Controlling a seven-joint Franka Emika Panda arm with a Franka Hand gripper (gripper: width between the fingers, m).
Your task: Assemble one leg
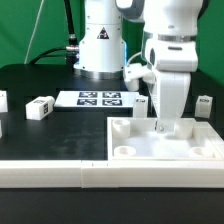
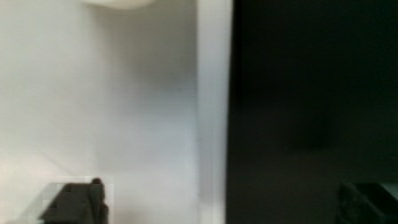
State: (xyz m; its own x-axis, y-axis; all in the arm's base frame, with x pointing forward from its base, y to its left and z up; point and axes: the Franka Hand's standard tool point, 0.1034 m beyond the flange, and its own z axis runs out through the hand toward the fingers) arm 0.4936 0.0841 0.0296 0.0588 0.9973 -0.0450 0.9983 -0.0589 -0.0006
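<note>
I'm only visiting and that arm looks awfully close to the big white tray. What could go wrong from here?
Two risks. The gripper is low over the white panel; going lower could jam its fingers against it or shove it askew. The fingers are open and hold nothing, while a leg lies apart on the table; closing here might pinch the panel's edge instead.

A: Behind the table (image 1: pixel 45 135)?
B: Green curtain (image 1: pixel 28 30), hanging in soft folds, showing at both sides of the exterior view. Thin pale pole (image 1: pixel 68 22) upright before it, towards that view's left.
A: And the top itself?
B: Black, matte, lit softly and evenly from above. White ledge (image 1: pixel 50 172) running across it, black top continuing in front.
</note>
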